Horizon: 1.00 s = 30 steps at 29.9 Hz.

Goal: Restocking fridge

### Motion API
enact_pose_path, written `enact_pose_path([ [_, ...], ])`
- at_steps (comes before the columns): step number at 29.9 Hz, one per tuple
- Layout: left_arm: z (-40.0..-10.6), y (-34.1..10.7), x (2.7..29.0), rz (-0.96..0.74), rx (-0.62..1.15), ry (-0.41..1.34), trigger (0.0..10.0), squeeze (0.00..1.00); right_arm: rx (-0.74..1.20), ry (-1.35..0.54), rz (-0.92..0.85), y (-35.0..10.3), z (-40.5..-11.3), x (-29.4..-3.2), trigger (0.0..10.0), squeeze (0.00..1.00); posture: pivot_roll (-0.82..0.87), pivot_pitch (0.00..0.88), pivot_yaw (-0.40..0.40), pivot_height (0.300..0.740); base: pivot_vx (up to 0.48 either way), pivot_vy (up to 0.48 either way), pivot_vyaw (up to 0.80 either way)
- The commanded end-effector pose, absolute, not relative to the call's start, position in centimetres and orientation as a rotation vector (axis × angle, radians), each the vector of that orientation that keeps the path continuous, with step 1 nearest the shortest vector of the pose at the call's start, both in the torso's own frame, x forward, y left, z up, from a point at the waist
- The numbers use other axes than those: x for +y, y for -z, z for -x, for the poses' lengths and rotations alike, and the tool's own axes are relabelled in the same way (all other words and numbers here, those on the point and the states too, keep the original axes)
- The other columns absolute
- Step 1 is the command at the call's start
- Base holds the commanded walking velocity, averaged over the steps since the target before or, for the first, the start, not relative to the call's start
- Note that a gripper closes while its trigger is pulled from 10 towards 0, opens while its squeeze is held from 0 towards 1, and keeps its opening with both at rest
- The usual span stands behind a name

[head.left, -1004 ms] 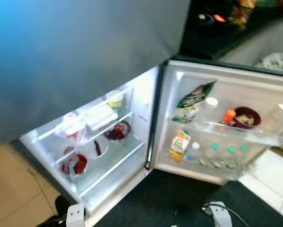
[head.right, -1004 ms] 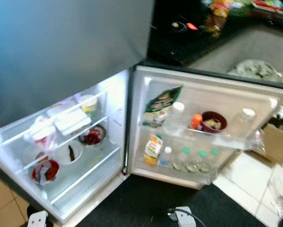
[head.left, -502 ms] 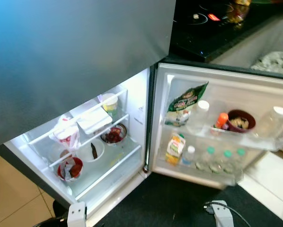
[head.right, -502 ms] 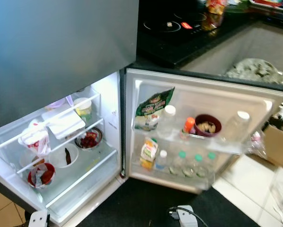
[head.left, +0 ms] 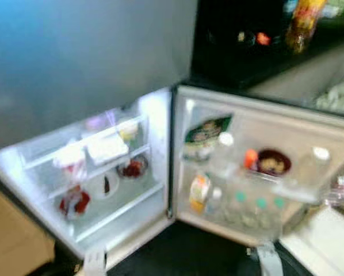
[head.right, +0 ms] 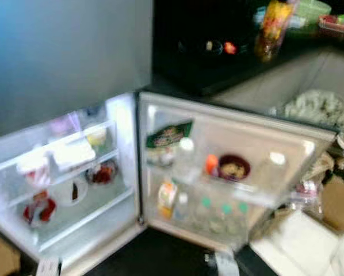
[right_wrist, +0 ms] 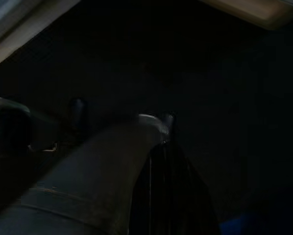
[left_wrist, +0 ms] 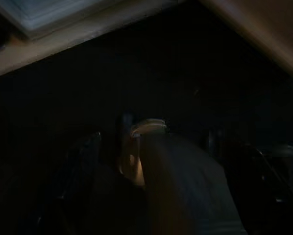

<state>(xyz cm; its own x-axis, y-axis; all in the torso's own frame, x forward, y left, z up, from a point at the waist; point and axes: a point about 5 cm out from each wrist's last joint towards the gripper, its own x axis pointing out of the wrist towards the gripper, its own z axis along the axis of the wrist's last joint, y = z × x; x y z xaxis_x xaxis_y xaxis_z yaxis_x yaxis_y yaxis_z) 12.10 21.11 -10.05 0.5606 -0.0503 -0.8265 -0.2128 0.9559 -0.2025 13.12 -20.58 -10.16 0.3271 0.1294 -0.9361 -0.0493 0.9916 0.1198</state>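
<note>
Fridge (head.left: 143, 109) stands open in a blurred kitchen, its lit shelves (head.left: 103, 172) holding small tubs and bowls of red food; its door (head.left: 264, 144) swings wide to the right over a dark floor mat (head.left: 183, 253), pale tile (head.right: 293, 241) beyond; door racks carry a green bag (head.left: 203, 135), an orange carton (head.left: 198, 192), a maroon bowl (head.left: 271, 163) and a row of green-capped bottles (head.left: 258, 204); no label reads through the blur; a black tabletop (head.right: 212, 52) behind holds a colourful jar (head.right: 274, 23); both arms hang low in shadow; whether the left claw (left_wrist: 132, 161) or right claw (right_wrist: 151, 147) is clenched or released, the dark wrist views cannot tell.
</note>
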Motion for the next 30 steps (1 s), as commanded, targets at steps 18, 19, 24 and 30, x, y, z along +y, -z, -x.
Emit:
enact_pose_path([
  [18,-12.26,9.97,21.29,0.283,0.978,-0.083,10.0,0.00,1.195,-0.134,-0.078,9.83,-13.83,-20.80,10.0,0.00,-0.06,0.000,-0.005,0.740,0.000,-0.480,0.00],
  [19,-12.26,9.97,21.29,0.283,0.978,-0.083,10.0,0.00,1.195,-0.134,-0.078,9.83,-13.83,-20.80,10.0,0.00,-0.06,0.000,-0.005,0.740,0.000,-0.480,0.00],
  [24,-12.28,9.96,21.30,0.282,0.979,-0.082,10.0,0.00,1.183,-0.151,-0.095,9.75,-14.05,-20.60,10.0,0.00,-0.06,0.000,-0.005,0.740,0.000,-0.480,0.00],
  [30,-11.95,10.08,21.44,0.285,0.989,-0.110,10.0,0.00,1.184,-0.207,-0.124,9.84,-13.84,-19.92,10.0,0.00,-0.06,0.000,-0.002,0.740,0.000,-0.223,0.65],
])
